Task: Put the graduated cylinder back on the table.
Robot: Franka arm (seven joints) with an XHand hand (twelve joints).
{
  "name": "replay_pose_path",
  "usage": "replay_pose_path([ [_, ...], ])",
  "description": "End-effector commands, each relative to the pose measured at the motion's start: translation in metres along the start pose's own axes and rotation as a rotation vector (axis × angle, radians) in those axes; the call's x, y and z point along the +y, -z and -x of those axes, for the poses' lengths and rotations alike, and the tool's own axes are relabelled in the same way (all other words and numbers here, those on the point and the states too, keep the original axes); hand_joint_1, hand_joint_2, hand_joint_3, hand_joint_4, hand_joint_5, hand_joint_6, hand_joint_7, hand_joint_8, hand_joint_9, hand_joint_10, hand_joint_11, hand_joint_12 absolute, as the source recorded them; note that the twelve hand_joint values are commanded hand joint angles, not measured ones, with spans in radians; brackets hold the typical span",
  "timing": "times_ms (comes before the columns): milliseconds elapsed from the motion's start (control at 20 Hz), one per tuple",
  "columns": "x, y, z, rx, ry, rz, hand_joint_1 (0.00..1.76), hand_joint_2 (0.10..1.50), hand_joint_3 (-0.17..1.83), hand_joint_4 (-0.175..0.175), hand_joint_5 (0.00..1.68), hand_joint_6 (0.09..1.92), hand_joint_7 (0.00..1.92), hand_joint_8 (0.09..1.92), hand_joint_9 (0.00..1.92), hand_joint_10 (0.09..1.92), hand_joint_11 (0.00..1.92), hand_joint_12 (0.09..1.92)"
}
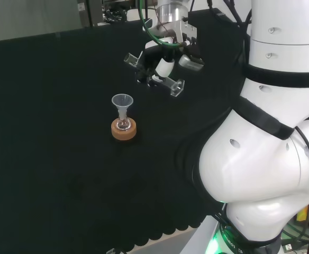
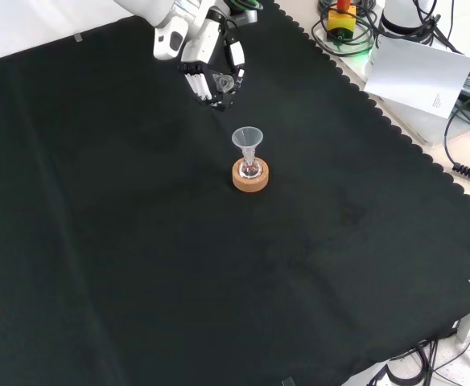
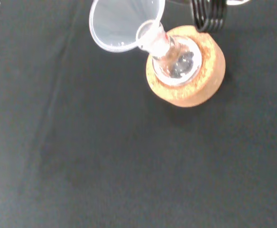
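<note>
Our black and white hand point(image 1: 162, 66) hangs above the black cloth point(image 1: 48, 132), fingers curled round a clear graduated cylinder point(image 1: 167, 83) that lies tilted nearly level in its grasp, clear of the cloth. In the head view, we see a small clear flask point(image 1: 124, 123) on a cork ring stand point(image 1: 124, 130), carrying a clear plastic funnel point(image 1: 122, 102), left of and nearer than the hand.

The table point(image 2: 138, 241) was covered in plain black cloth. The cork ring point(image 2: 250, 178) was tan and speckled, and the funnel point(image 2: 247, 138) and flask point(image 3: 176, 61) above it were clear. The hand point(image 2: 211, 64) was black and white.
</note>
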State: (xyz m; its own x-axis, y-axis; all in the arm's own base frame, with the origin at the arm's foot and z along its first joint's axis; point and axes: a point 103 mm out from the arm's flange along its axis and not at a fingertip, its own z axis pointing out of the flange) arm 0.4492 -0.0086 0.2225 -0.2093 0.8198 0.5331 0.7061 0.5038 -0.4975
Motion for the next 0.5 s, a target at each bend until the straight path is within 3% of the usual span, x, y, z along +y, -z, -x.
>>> replay_pose_path([
  [50, 0.001, 0.005, 0.006, 0.031, 0.029, 0.068, 1.47, 0.92, 0.72, -0.132, 0.9, 0.87, 0.82, 0.78, 1.11, 0.48, 1.03, 0.84],
  [300, 0.007, 0.008, 0.01, 0.048, 0.074, 0.146, 1.47, 0.92, 0.72, -0.133, 0.9, 0.87, 0.82, 0.78, 1.12, 0.48, 1.03, 0.84],
  [500, 0.018, 0.011, 0.015, 0.095, 0.146, 0.214, 1.47, 0.92, 0.72, -0.134, 0.9, 0.87, 0.82, 0.78, 1.11, 0.48, 1.02, 0.84],
])
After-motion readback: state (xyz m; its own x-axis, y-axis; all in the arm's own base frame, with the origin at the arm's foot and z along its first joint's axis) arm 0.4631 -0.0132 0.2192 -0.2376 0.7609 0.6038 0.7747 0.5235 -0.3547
